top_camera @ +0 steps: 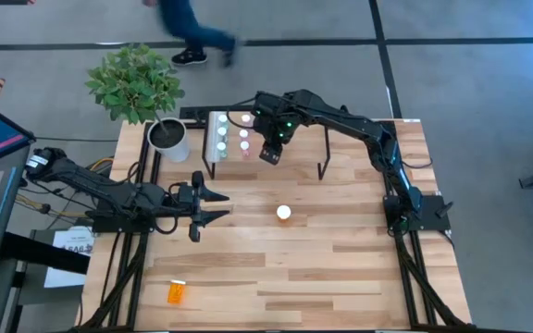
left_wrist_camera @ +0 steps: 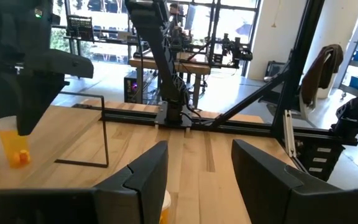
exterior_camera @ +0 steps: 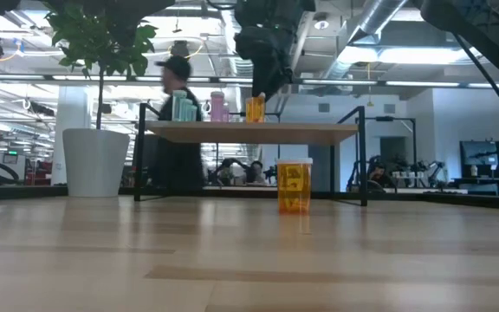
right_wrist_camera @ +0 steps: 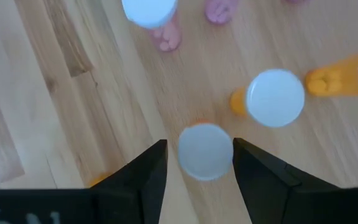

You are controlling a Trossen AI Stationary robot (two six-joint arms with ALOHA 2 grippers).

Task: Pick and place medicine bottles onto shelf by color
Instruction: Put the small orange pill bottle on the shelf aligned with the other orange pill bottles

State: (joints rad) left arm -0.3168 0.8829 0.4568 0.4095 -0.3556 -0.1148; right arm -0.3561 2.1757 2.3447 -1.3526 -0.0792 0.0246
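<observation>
On the counter, seen from above, the shelf stands at the far edge with bottles grouped at its left end, white caps up. The right end effector hangs over the shelf just beside them. A plant pot sits left of the shelf. One orange bottle stands alone mid-counter, and another lies on its side near the front left corner. The left end effector waits high over the counter, its fingers spread, holding nothing. A person walks on the floor beyond.

From counter level, the lone orange bottle stands in front of the shelf (partly masking its underside). Teal, pink and orange bottles stand on top, the right arm coming down over the orange one. The pot is at the left, the person behind the shelf.

The left wrist view shows spread fingers over bare wood, with a black shelf leg ahead.

The right wrist view looks straight down: a white cap sits between the fingers, with slim gaps either side, so nothing is pinched. Another capped orange bottle is just beside it, pink ones beyond.
</observation>
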